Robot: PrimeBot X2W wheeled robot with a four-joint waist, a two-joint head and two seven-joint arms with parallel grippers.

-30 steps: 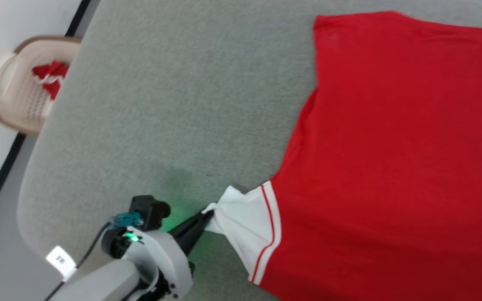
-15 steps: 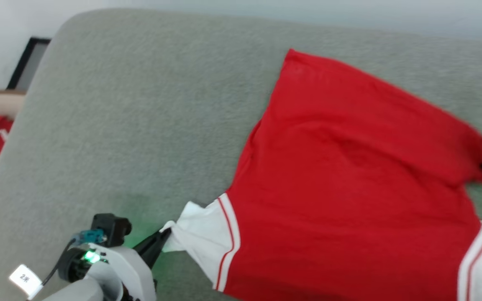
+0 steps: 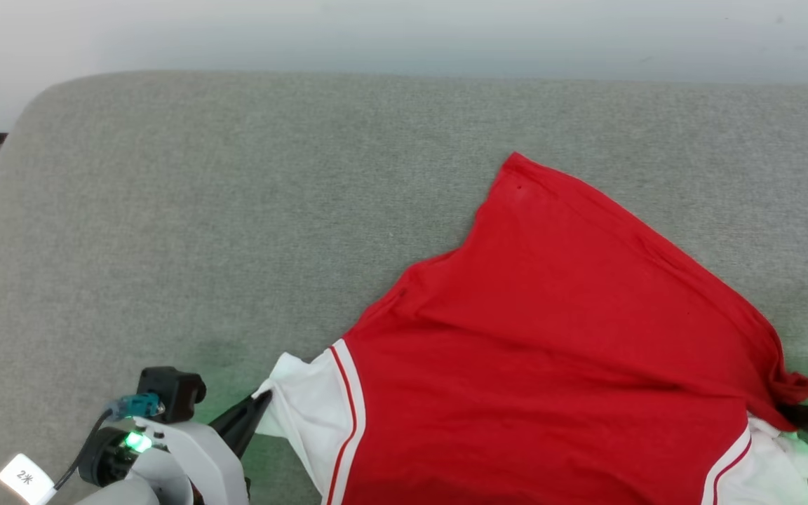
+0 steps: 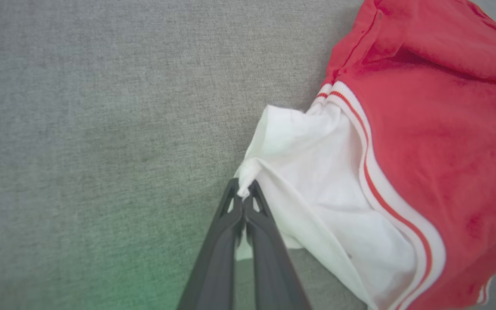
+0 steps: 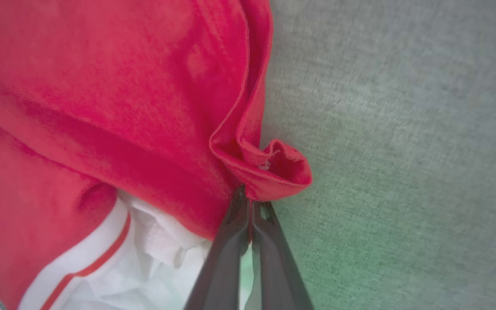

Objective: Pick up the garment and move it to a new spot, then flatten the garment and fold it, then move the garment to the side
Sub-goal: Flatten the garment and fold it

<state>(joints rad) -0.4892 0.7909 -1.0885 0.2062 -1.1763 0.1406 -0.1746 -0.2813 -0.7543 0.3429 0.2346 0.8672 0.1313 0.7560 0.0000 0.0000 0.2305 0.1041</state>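
On the grey fabric cushion [image 3: 200, 210], the large red white-sleeved jersey [image 3: 551, 337] now has its right corner drawn inward; left gripper [image 4: 243, 192] clamps its sleeve, right gripper [image 5: 250, 199] its hem, so relocation looks ongoing.

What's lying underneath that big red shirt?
The red shirt is spread over a grey fabric surface, which shows beside and beyond it. At one corner a white sleeve peeks out from under the red cloth. Anything else beneath is covered.
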